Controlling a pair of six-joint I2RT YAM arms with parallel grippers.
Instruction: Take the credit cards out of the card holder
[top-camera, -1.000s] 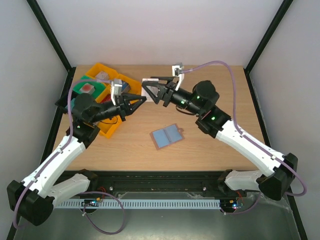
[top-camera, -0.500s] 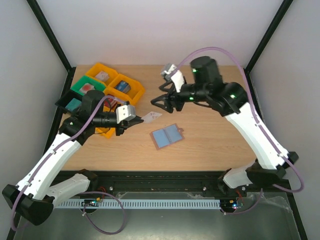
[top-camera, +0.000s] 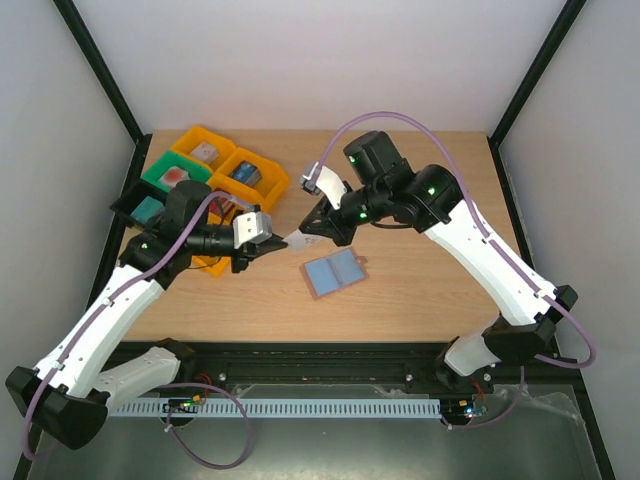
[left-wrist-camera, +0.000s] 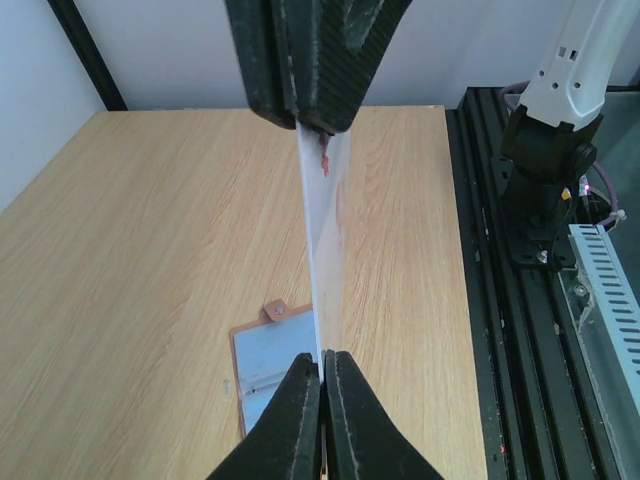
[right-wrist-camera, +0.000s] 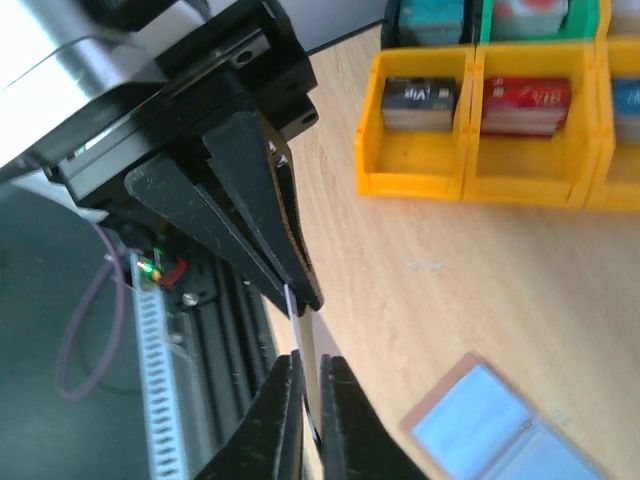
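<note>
Since the earlier frame the right arm has swung down and left, and its right claw has closed from wide open onto the far end of the credit card that the left claw grips at the near end. Both claws are clamped on the same pale card, which hangs in the air between them, above the worktop and just up-left of the card holder. The holder lies open and flat, blue-grey inside facing up, its long axis slanting from near-left to far-right, a small tan tab at its far corner. The card's long axis runs straight from one claw to the other, roughly left to right from overhead, and it appears nearly edge-on to both wrist cameras. This looks like a handover. To do it well, one claw should probably let go fully before the other moves, and any pull should follow the card's length so the thin card does not bend or twist
</note>
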